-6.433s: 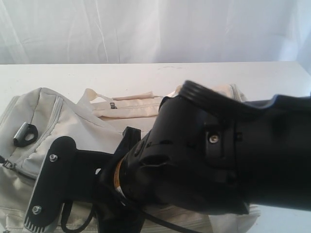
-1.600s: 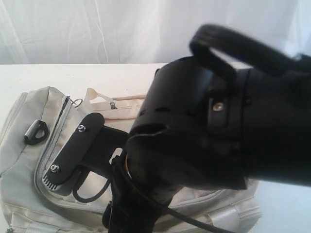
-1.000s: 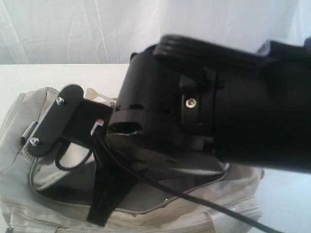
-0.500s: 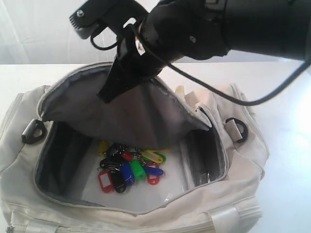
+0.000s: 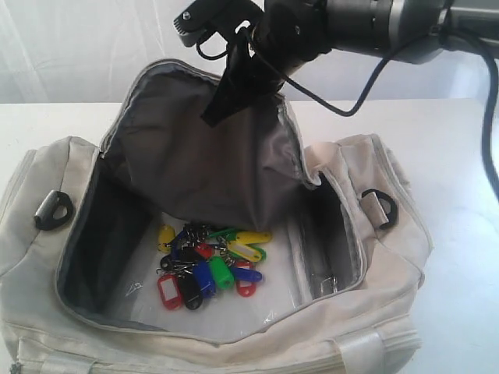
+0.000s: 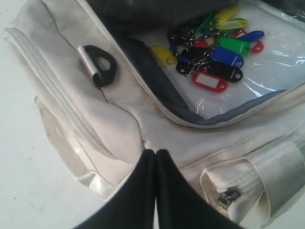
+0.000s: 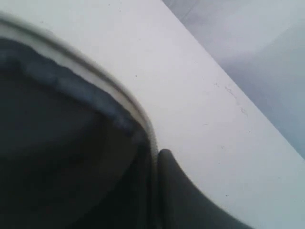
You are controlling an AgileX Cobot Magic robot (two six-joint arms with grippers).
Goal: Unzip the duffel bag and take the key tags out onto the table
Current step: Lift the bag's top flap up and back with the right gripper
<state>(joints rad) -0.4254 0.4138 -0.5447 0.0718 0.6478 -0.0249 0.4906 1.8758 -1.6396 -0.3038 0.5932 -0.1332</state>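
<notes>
Looking across the wide white counter (image 5: 62, 117), I see the big cream fabric duffel bag (image 5: 390, 257) gaping: its grey-lined lid flap (image 5: 195, 156) stands higher than a moment ago, pinched at its zipper edge by my right end effector (image 5: 217, 113). Unzipping looks done. The bunch of coloured plastic key tags (image 5: 207, 261) lies exposed on the bag floor, still inside. My left end effector (image 6: 155, 155) is pressed together, empty, by the bag's end.

The wide white table (image 5: 452, 148) carried one thing that I could see: a cream duffel bag (image 5: 394, 269), sitting across its left and middle, well short of the far edge. White tabletop showed behind the bag and to its right.
</notes>
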